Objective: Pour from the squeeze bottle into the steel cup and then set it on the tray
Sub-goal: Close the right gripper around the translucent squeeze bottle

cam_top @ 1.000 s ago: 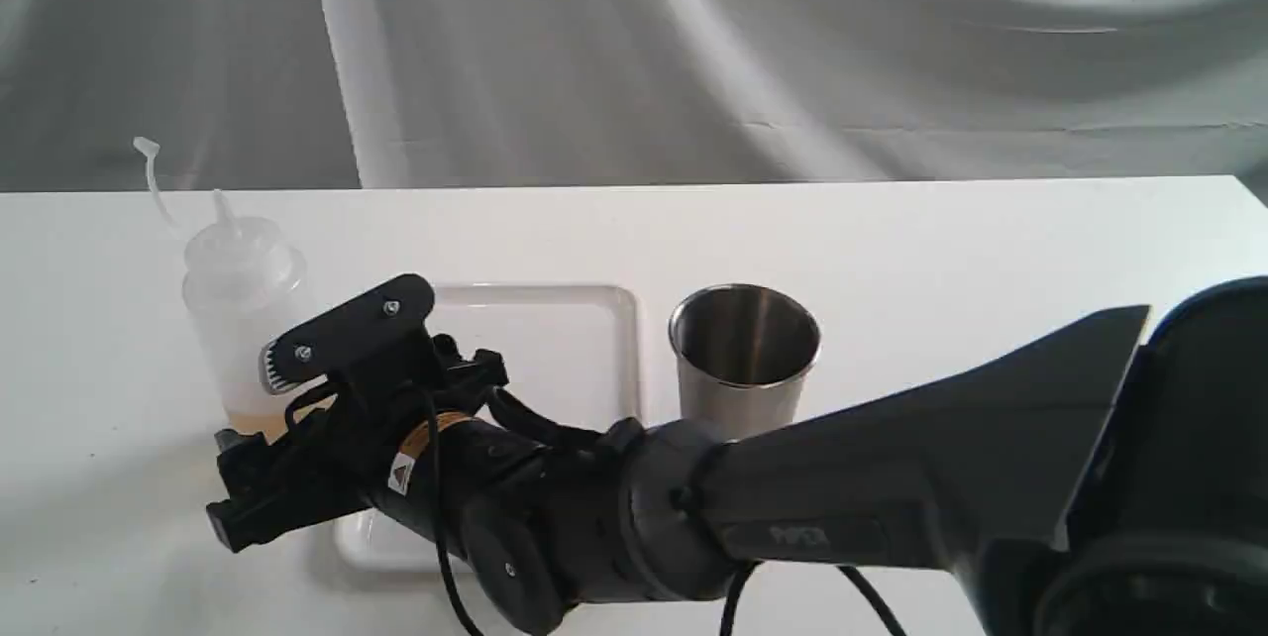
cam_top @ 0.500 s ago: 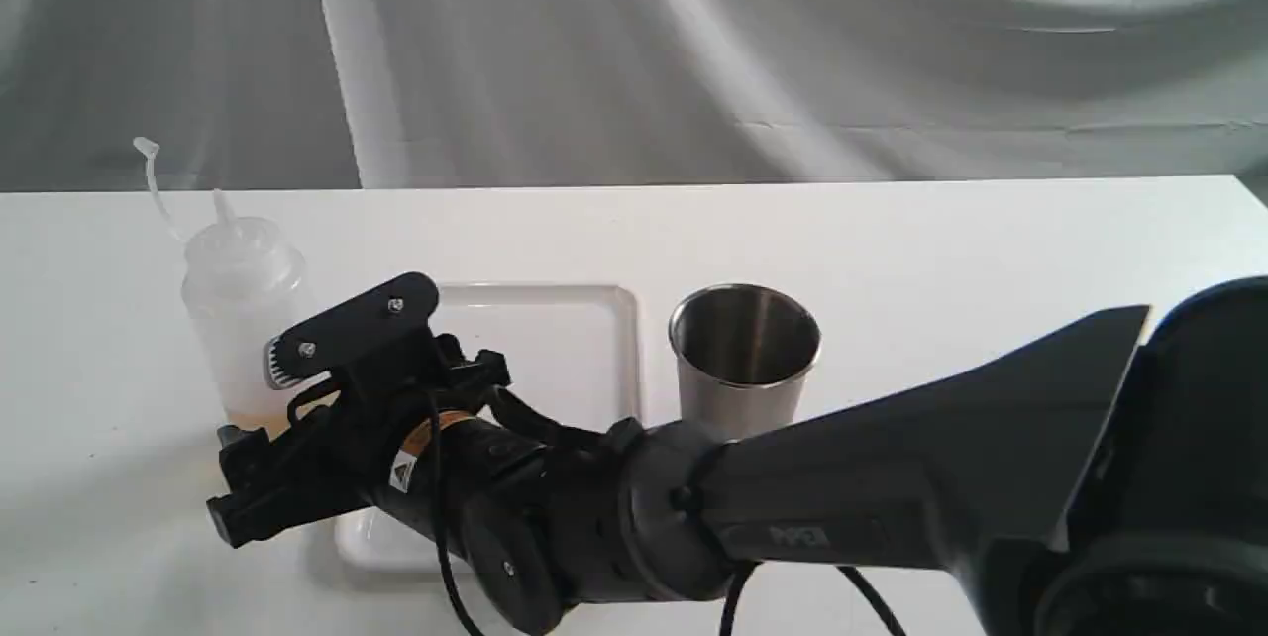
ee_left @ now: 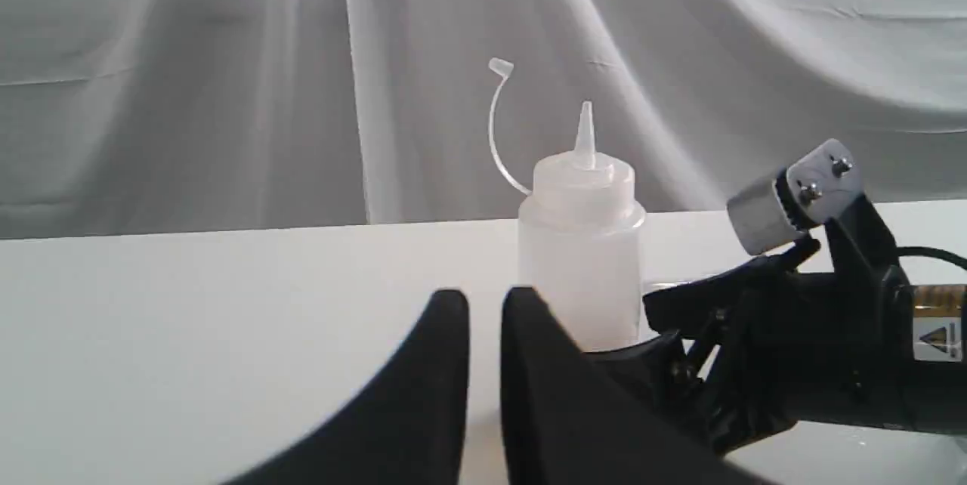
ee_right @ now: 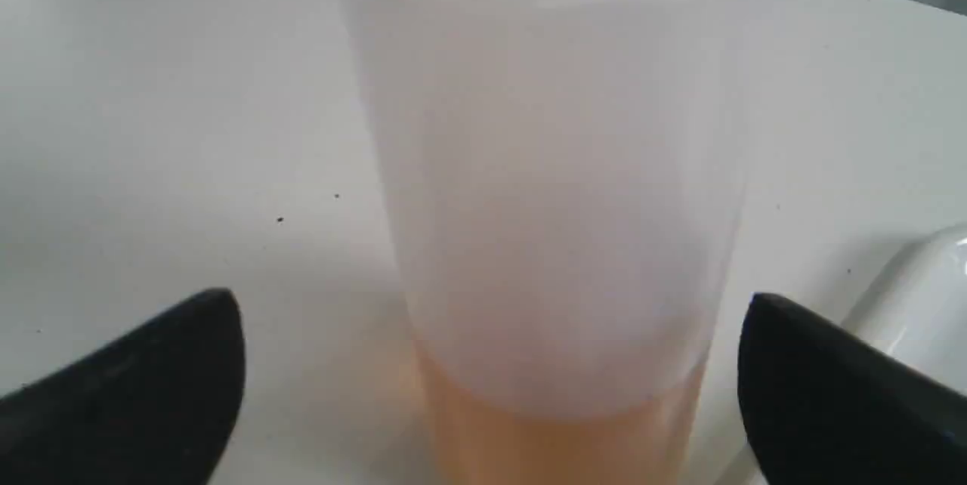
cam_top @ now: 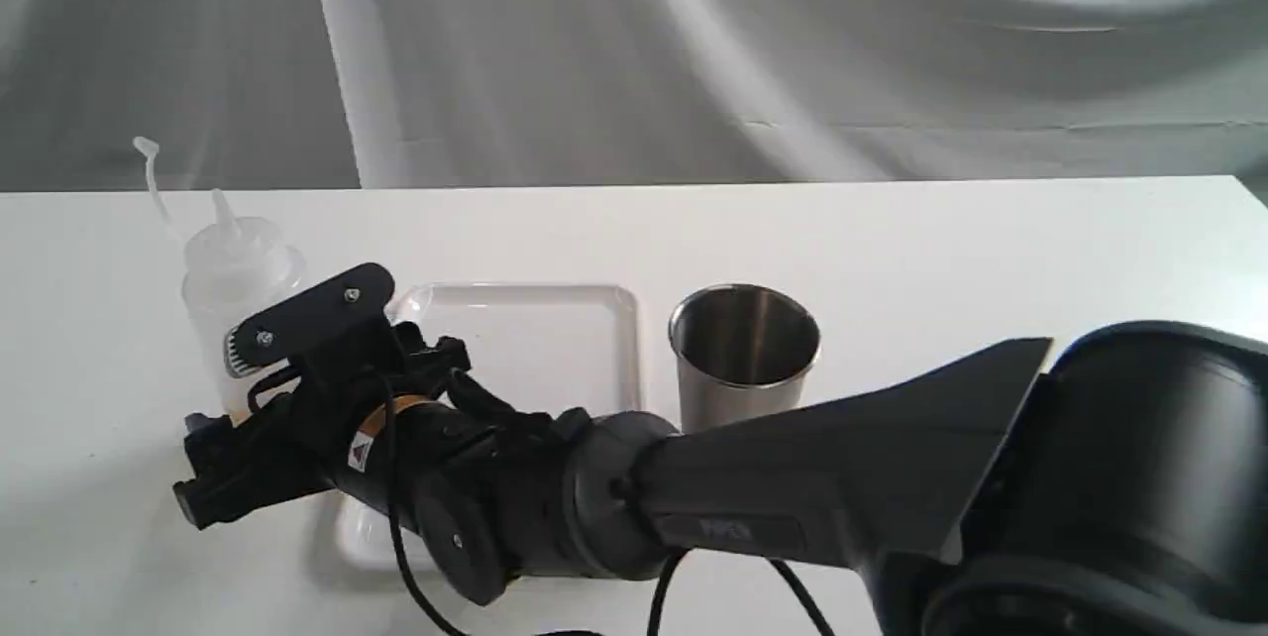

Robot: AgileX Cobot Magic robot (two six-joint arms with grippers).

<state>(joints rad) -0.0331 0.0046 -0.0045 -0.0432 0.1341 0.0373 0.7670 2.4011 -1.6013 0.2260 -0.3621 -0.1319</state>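
Reaching across the middle from the right, our right gripper (ee_right: 491, 334) stands spread wide around the translucent whitish plastic squeeze bottle (cam_top: 233, 260). One black finger (ee_right: 151, 379) sits on each side of its lower body, and bare white table (cam_top: 991, 250) shows in both gaps, so nothing is grasped yet. We judge this low, level straddle is meant to close on the firm cylinder rather than the tapered shoulder. The bottle stands upright at the left of the table, just beside the flat glossy white rectangular tray (cam_top: 555, 297). Its pointed nozzle (ee_left: 584, 126) is uncapped and the thin cap strap (ee_left: 495, 130) arcs clear, so pouring should need no opening step. The amber liquid (ee_right: 529, 440) lies shallow at the bottom, so we expect a steep tilt. The brushed stainless-steel cup (cam_top: 743, 349) waits mouth-up just right of the tray, well apart from the bottle. Our left gripper (ee_left: 487, 304) is held raised before the bottle, its fingers drawn nearly together on nothing, seemingly kept aside.
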